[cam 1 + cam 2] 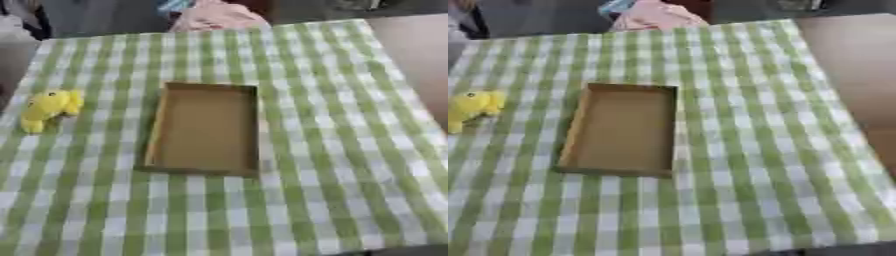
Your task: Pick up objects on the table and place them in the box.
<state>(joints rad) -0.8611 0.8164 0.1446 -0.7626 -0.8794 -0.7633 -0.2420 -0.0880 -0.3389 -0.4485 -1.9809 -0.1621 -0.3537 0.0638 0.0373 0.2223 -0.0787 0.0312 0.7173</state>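
Neither hand shows, so their state can't be told; the yellow plush toy (49, 108) lies left of the empty cardboard box (206, 128), looking soft and light, best taken around its body.

Green-and-white checked tablecloth (332, 150) over a table; beyond its far edge, something pink (214, 17); to its right, bare brownish table top.
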